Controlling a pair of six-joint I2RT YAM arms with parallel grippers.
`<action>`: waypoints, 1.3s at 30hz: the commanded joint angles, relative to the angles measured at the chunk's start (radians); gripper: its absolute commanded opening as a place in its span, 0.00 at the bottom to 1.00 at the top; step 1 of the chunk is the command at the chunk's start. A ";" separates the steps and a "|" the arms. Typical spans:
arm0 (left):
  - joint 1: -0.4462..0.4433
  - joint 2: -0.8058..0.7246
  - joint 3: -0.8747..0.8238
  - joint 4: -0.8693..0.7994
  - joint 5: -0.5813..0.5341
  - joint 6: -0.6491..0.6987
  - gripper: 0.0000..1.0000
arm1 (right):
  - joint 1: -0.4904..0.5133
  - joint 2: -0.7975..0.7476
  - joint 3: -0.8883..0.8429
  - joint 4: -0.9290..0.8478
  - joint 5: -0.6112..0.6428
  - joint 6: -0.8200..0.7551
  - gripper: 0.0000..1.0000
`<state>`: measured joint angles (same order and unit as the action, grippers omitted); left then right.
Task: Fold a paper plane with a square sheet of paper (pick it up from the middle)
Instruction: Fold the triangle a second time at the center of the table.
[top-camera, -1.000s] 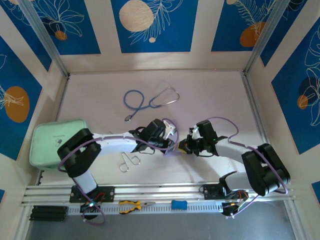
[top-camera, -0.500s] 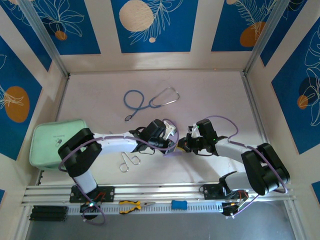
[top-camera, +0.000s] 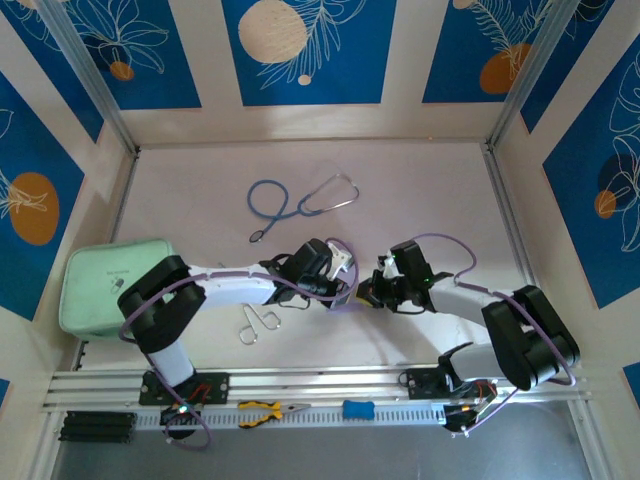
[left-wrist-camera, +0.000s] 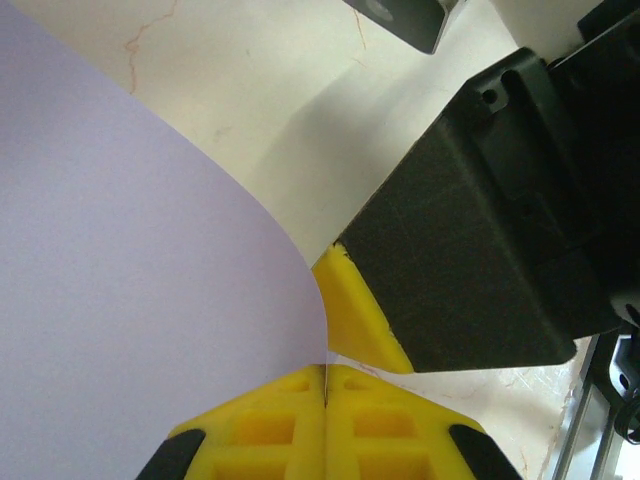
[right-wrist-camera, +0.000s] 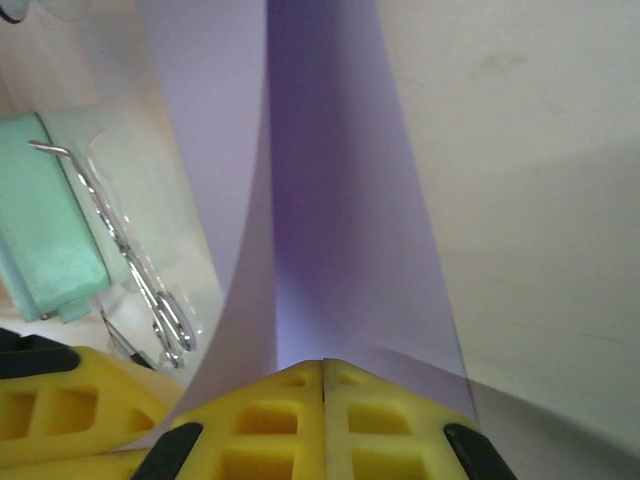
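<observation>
Left gripper (left-wrist-camera: 325, 372) and right gripper (right-wrist-camera: 322, 365) meet tip to tip at mid-counter (top-camera: 420, 190), near the front edge, arms reaching in from either side; left jaws closed, pinching the paper (left-wrist-camera: 130, 300) at its edge, the lilac sheet going into the seam between the yellow pads and spreading up and left in a smooth curve; right jaws closed too, clamped on the same paper, which in the right wrist view rises from the pads as a bent, doubled strip with a darker shaded band down its middle; one yellow right fingertip (left-wrist-camera: 352, 312) sits just beside the left pads, touching or nearly so, can't tell which; paper held up off the counter between the two grippers, no dart shape visible, no sharp crease visible; top view shows just a lilac sliver between the grippers; forceps (top-camera: 258, 322) lie on the counter under the left arm; mint pouch (top-camera: 110, 285) at the left edge; stethoscope (top-camera: 300, 203) farther back, well apart from the grippers; pliers (top-camera: 265, 410) on the front rail.
</observation>
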<state>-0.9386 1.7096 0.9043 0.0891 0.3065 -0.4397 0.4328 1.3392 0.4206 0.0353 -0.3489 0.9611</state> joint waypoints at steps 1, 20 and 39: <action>0.010 0.001 0.011 -0.009 -0.002 0.000 0.00 | 0.007 0.011 0.010 -0.019 0.027 0.017 0.02; 0.022 -0.014 0.003 -0.023 -0.006 0.003 0.00 | 0.037 0.097 0.033 -0.105 0.112 -0.034 0.00; 0.073 0.050 0.064 -0.146 -0.053 0.098 0.00 | 0.026 0.141 0.098 -0.178 0.104 -0.130 0.00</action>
<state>-0.8787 1.7424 0.9325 -0.0029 0.2840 -0.3904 0.4633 1.4590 0.5171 -0.0830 -0.2649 0.8520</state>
